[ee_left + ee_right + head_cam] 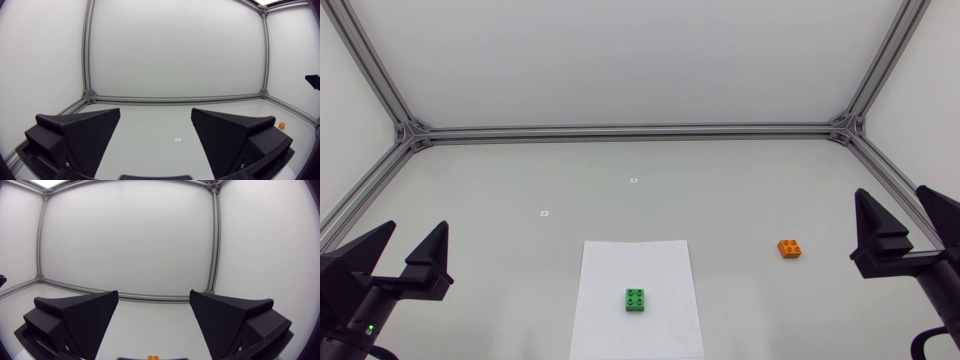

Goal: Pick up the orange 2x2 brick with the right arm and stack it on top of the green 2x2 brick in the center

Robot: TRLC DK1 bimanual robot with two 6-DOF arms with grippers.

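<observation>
Only a sliver of the orange brick point(152, 357) shows beneath the right hand point(153, 295).

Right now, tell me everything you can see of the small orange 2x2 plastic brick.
The small orange 2x2 plastic brick is a square block with four round studs on top. It sits flat, studs up and slightly turned, on the table, right of the white paper sheet and clear of it. Only the table touches it. The open right gripper stands apart from it; the right wrist view shows a sliver of it under that gripper.
</observation>
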